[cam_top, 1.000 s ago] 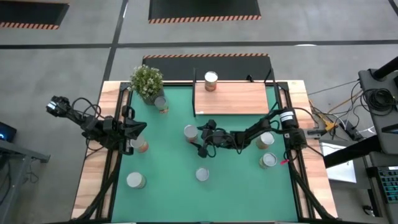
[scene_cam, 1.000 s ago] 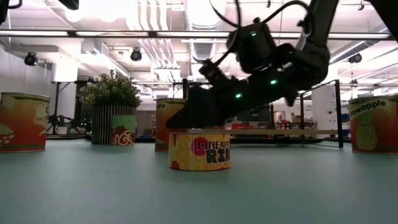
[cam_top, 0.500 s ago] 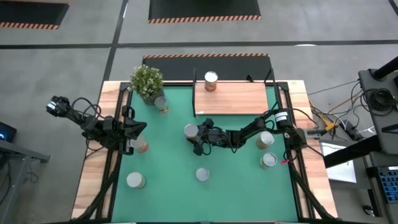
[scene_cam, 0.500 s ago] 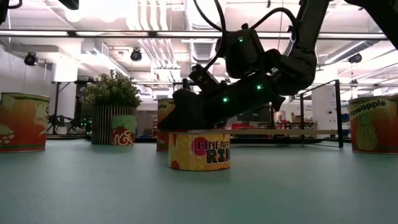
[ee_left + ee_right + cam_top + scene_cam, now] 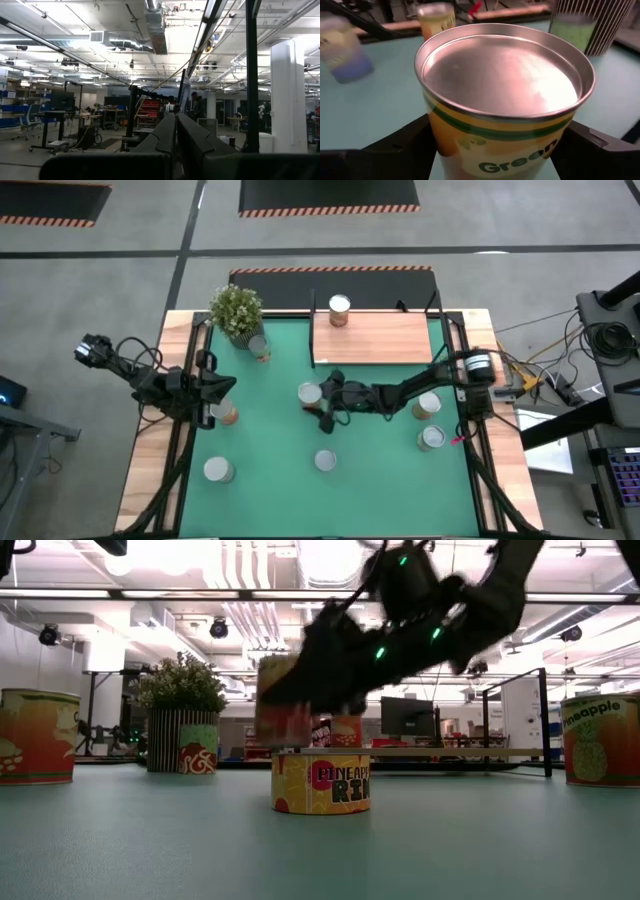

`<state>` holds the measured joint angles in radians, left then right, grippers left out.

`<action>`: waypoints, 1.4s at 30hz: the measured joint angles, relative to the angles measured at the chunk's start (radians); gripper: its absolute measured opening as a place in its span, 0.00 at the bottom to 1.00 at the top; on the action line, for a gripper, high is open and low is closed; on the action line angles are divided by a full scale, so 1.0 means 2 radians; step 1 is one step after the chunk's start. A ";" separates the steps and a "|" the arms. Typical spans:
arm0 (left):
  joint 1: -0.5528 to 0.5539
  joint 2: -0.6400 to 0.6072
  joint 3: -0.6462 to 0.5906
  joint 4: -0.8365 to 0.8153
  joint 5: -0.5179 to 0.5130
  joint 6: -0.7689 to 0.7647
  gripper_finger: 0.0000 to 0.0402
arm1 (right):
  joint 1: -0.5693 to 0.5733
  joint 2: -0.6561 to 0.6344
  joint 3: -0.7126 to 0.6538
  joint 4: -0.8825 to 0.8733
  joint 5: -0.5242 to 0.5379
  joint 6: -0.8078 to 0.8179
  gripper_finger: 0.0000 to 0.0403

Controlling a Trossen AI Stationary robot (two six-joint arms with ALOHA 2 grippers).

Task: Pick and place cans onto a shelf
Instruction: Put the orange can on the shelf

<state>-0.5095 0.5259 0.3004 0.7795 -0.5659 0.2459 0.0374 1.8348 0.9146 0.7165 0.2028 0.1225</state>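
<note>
1 can (image 5: 505, 95) gripped by right gripper (image 5: 322, 402), seemingly lifted, blurred in low view, left gripper (image 5: 218, 395) closed.

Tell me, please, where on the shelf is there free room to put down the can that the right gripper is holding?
The shelf holds only one can, at its far left corner. The board to that can's right, up to the right edge, is bare. The right gripper holds the lifted can over the mat.
</note>
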 joint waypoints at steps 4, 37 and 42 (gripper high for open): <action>0.000 0.000 0.000 -0.002 0.000 0.000 0.00 | -0.002 -0.085 -0.038 -0.033 -0.007 -0.026 0.74; 0.000 0.000 0.000 -0.001 -0.001 0.004 0.00 | -0.206 -0.090 -0.127 0.041 -0.035 -0.073 0.74; 0.000 0.000 0.000 -0.001 -0.002 0.004 0.00 | -0.210 -0.080 -0.116 0.042 -0.036 -0.075 0.74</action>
<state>-0.5095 0.5259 0.3004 0.7769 -0.5690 0.2539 -0.3819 1.6748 0.6823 0.8010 0.1315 -0.0284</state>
